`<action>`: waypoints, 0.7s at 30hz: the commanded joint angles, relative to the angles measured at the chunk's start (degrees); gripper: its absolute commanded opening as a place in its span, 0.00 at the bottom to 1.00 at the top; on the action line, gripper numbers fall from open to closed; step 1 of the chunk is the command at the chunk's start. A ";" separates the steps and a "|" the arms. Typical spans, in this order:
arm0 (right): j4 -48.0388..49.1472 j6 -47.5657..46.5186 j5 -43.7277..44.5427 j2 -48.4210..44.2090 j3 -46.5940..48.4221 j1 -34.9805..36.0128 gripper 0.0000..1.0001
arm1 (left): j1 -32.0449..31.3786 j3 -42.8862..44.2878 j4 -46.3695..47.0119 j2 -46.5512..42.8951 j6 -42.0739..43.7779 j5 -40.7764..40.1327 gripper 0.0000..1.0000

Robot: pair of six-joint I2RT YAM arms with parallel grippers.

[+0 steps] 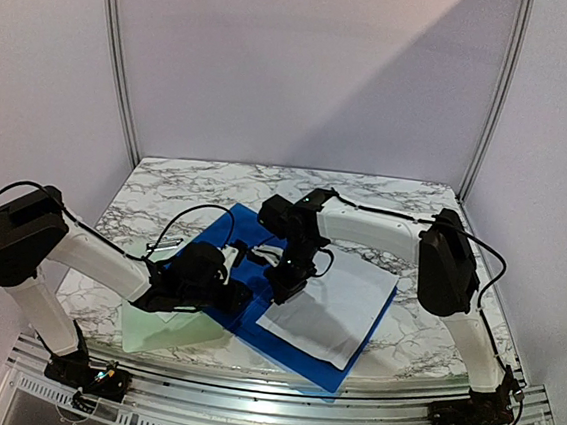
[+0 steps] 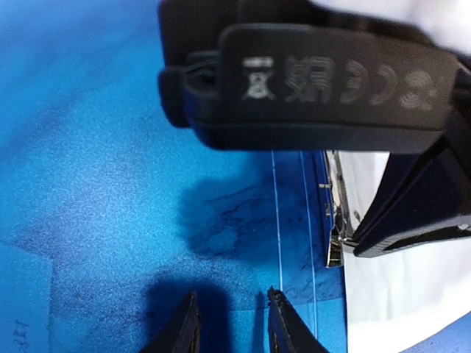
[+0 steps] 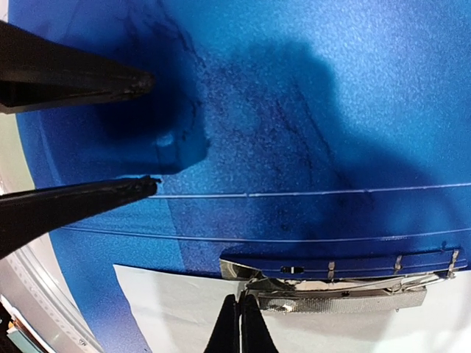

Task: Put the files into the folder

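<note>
The blue folder (image 1: 301,361) lies open on the marble table. A large white sheet (image 1: 337,308) rests on its right half, with its edge at the metal clip (image 3: 346,298). My right gripper (image 1: 284,291) points down with its fingers shut (image 3: 241,312), the tips touching the sheet right beside the clip's end. My left gripper (image 2: 233,298) stands open just above the folder's blue inner surface (image 2: 110,191), left of the spine creases, with nothing between its fingers (image 3: 136,81). The clip (image 2: 333,246) and the sheet (image 2: 397,309) lie to its right. No smaller slip shows.
A pale green mat (image 1: 167,330) lies under the left arm at the table's front left. The right arm's black wrist body (image 2: 316,88) hangs close over the left gripper. The marble table (image 1: 216,181) ends at a metal rail along the near edge.
</note>
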 commanded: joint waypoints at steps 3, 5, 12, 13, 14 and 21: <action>-3.17 2.50 -1.63 8.10 -1.27 3.38 0.00 | -0.71 -2.29 -5.51 2.48 0.16 2.63 0.32; -3.07 2.98 -1.24 8.41 -0.49 3.39 0.00 | -1.36 -2.36 -4.59 2.23 0.31 3.23 0.31; 1.87 4.48 -2.48 5.44 -0.28 3.45 0.00 | -4.04 -1.80 -3.46 2.37 1.76 3.84 0.31; 2.43 4.78 -2.39 4.62 -0.29 3.42 0.00 | -4.22 -1.70 -3.36 2.42 1.82 3.84 0.31; 2.91 4.89 -2.42 4.22 -0.31 3.38 0.00 | -4.30 -1.64 -3.35 2.52 1.84 3.84 0.31; 4.29 4.95 -1.34 2.11 -0.29 3.40 0.05 | -4.54 -1.39 -3.32 3.00 2.05 3.85 0.31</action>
